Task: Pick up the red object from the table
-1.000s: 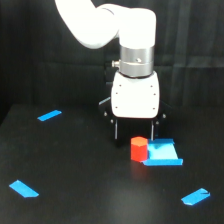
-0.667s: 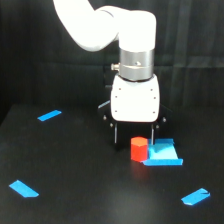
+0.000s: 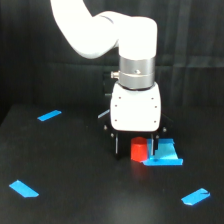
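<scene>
No readable writing shows; the red object stands upright, long axis vertical, right of frame centre on the black worktop, between the spread pincer fingers.

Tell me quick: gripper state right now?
Gripper: open, fingers straddling the red object on the table, not yet closed on it.

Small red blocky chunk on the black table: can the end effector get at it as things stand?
Probably yes. The end effector already straddles the small red blocky chunk, fingers either side. The flat blue square piece crowds one finger but seems not to block it.
</scene>
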